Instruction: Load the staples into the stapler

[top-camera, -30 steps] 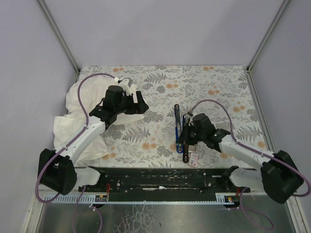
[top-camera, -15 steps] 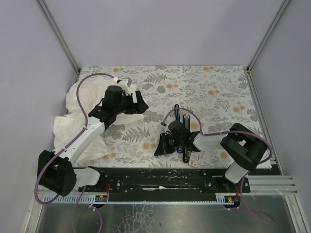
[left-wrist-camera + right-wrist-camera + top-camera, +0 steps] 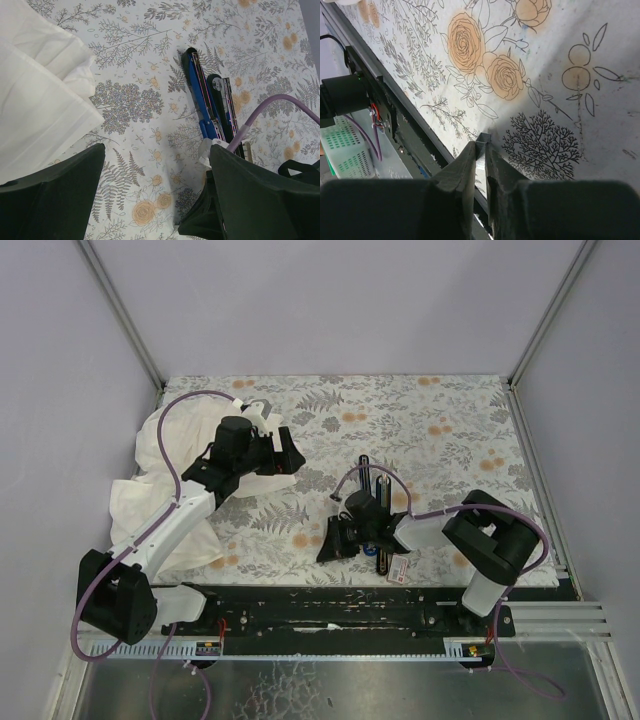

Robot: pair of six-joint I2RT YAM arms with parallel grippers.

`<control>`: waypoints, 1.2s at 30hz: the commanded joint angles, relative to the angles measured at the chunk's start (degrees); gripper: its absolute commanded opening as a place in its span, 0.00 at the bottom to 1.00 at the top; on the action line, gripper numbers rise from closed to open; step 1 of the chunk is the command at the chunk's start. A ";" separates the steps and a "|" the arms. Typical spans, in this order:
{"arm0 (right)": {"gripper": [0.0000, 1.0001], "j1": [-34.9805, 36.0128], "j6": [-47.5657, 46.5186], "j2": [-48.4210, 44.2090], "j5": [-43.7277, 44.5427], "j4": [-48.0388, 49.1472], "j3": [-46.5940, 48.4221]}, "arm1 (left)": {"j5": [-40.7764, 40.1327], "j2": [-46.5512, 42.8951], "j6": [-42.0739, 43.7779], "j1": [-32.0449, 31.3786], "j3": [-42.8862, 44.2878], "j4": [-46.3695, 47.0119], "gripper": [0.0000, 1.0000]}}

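Note:
The stapler (image 3: 366, 476) lies open on the floral mat, its blue half (image 3: 199, 85) and black half (image 3: 224, 100) side by side with the metal channels showing. The small white box with a red label (image 3: 398, 568) sits near the mat's front edge. My right gripper (image 3: 328, 545) hangs low to the left of the stapler, shut on a short silvery strip of staples (image 3: 483, 141) that sticks out past the fingertips (image 3: 470, 156). My left gripper (image 3: 285, 458) stands open over the mat beside the cloth, with nothing between its fingers (image 3: 55, 200).
A large white cloth (image 3: 150, 490) is bunched at the mat's left side (image 3: 35, 95). A purple cable (image 3: 272, 107) arcs over the stapler's far end. The black base rail (image 3: 330, 605) runs along the front edge (image 3: 380, 115).
The right arm has swung left from the stapler's near end, carrying the staple strip to a spot left of the stapler. The left arm has stayed put.

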 commanded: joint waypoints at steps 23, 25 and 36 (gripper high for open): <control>0.33 0.39 -10.80 -6.94 17.11 -18.69 2.37 | -0.63 -0.26 0.35 0.49 -0.44 2.57 0.85; 0.33 0.79 -10.44 -8.08 17.50 -19.49 2.99 | -0.75 -0.49 0.27 0.49 -0.56 2.69 0.85; 0.55 10.75 1.46 -5.76 30.17 -31.08 15.48 | -5.38 -4.40 -0.80 0.51 -2.38 3.91 0.85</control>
